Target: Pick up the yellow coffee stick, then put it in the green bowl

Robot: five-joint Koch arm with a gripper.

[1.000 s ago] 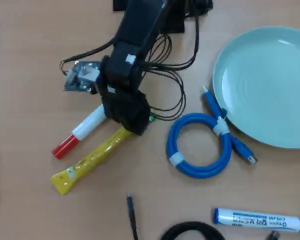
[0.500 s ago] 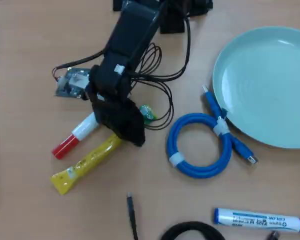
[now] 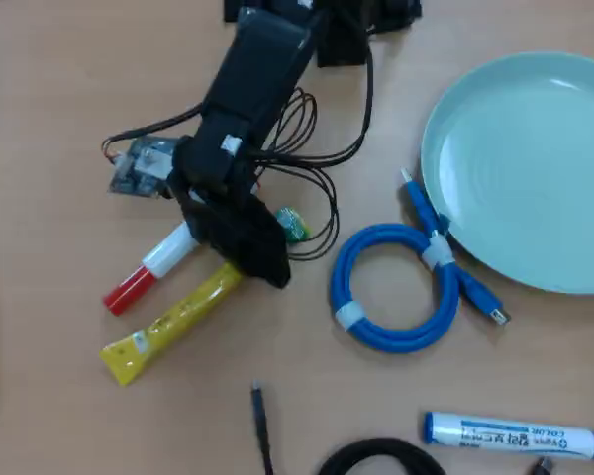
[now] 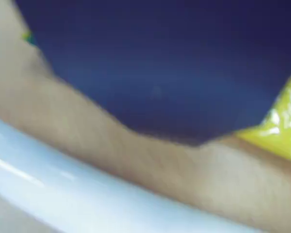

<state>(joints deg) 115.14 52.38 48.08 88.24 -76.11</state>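
The black arm point(image 3: 247, 109) reaches down from the desk's point(image 3: 59, 59) far edge, its hand point(image 3: 249, 259) low over the upper end of the yellow coffee stick point(image 3: 173, 322), which lies flat and slanted on the left half of the desk, its lower end pointing toward the near left corner. Whether the hand's jaws are wide, narrow or gripping cannot be told: the arm's own body hides them in the overhead view, and the wrist view is blurred, filled by a dark shape with a patch of the yellow sachet at its right. Just beside the stick, on its far-left side and roughly parallel, lies a white marker with a red cap point(image 3: 148, 267). The green bowl point(image 3: 535, 158) sits at the desk's right edge, well apart from the stick. A coiled blue cable point(image 3: 396, 287) lies between them, touching the bowl's rim. A blue marker point(image 3: 520, 435) rests along the near edge.
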